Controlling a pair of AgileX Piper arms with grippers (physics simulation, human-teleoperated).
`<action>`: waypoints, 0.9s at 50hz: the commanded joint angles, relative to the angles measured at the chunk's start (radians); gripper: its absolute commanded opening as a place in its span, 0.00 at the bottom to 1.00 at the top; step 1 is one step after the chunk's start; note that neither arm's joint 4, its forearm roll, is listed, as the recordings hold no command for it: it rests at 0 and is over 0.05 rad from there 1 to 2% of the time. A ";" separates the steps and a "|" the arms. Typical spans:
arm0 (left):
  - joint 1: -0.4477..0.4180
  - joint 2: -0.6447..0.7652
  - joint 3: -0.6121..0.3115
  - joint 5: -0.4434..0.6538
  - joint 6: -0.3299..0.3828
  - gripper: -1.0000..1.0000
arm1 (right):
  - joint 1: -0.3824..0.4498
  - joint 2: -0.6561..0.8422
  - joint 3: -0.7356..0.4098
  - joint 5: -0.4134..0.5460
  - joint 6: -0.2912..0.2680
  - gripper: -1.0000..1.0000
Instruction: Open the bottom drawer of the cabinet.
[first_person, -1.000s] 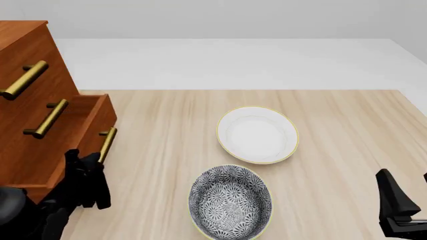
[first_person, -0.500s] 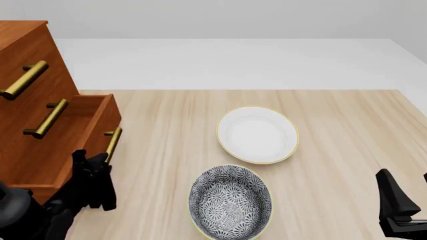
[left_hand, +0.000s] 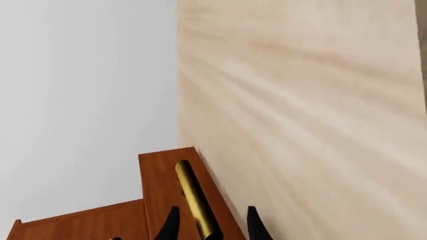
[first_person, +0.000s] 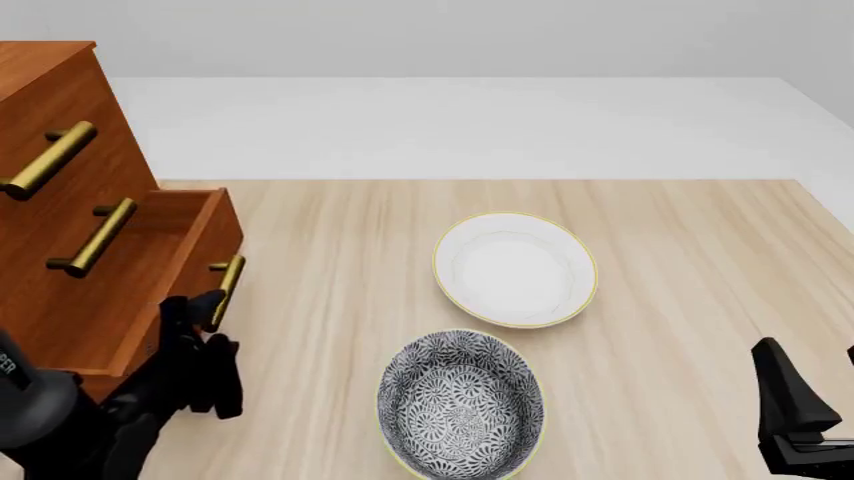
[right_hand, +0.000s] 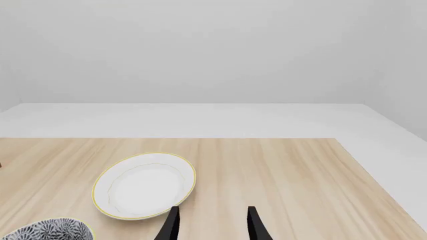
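The cabinet (first_person: 54, 120) stands at the table's left edge, reddish-brown with three brass handles. The bottom drawer (first_person: 180, 245) is pulled partly out, past the two upper fronts. Its brass handle (first_person: 223, 290) lies lengthwise between the fingertips of my left gripper (first_person: 198, 312). In the left wrist view the handle (left_hand: 197, 200) sits in the gap of the left gripper (left_hand: 210, 224) with space on both sides, so the jaws are open. My right gripper (first_person: 817, 370) is open and empty at the front right, also shown in its wrist view (right_hand: 210, 222).
A white bowl with a yellow rim (first_person: 515, 268) sits mid-table, also in the right wrist view (right_hand: 143, 186). A black-and-white patterned bowl (first_person: 462, 403) sits nearer the front, right of the left arm. The table's far edge (first_person: 481, 181) borders a pale floor.
The bottom drawer slid out a little further, then stopped. The left gripper kept drifting away toward the far side and to the right along the handle. The right arm has not moved.
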 joint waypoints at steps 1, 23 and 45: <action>-0.008 0.005 -0.010 0.000 -0.002 1.00 | 0.000 0.000 0.000 0.000 0.000 1.00; -0.112 -0.180 -0.028 0.133 -0.033 1.00 | 0.000 0.000 0.000 0.000 0.000 1.00; -0.104 -0.604 -0.308 0.809 -0.477 1.00 | 0.000 0.000 0.000 0.000 0.000 1.00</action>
